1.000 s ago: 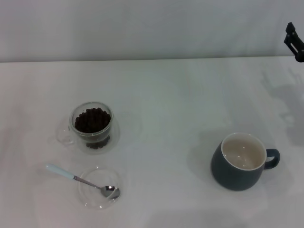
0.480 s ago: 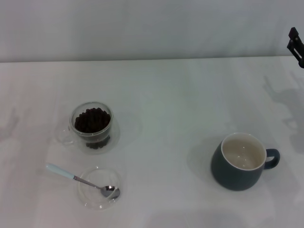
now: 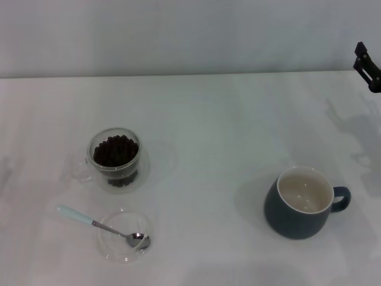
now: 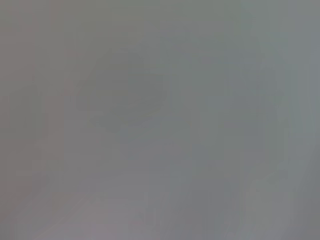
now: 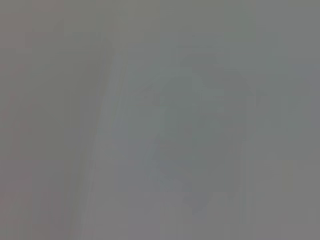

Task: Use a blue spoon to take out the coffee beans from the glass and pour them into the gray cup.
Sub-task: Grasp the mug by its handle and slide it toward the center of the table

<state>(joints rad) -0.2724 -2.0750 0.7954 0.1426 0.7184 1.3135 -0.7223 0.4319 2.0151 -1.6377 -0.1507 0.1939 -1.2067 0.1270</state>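
- White and bare of pattern, the desk [image 3: 208, 119] carries everything we can see from the head view.
- On our left side stands the small clear double-walled glass [image 3: 114, 158] with its clear side handle; it is upright and filled near to the rim with small dark brown coffee beans [image 3: 116, 150].
- Nearer to us than the glass, just in front of it but not touching it, lies a shallow flat clear glass dish [image 3: 122, 236].
- We see the blue spoon [image 3: 102, 226], a teaspoon with a pale light-blue handle and a shiny silver neck and bowl, resting across that dish: its bowl sits inside the dish, and its handle reaches out over the rim toward our left.
- Well apart from these, on our right side, stands the rounded dark blue-gray ceramic cup [image 3: 302, 204], upright, with a cream-white inside and a loop handle pointing to our right; we see no beans in it.
- Our right gripper [image 3: 367, 65] shows only as a dark piece at the far right edge of the head view, high above the desk and well away from the cup; we cannot tell whether it is spread or pressed together.
- Our left gripper appears in none of the views, and both wrist views give us only a featureless gray field.
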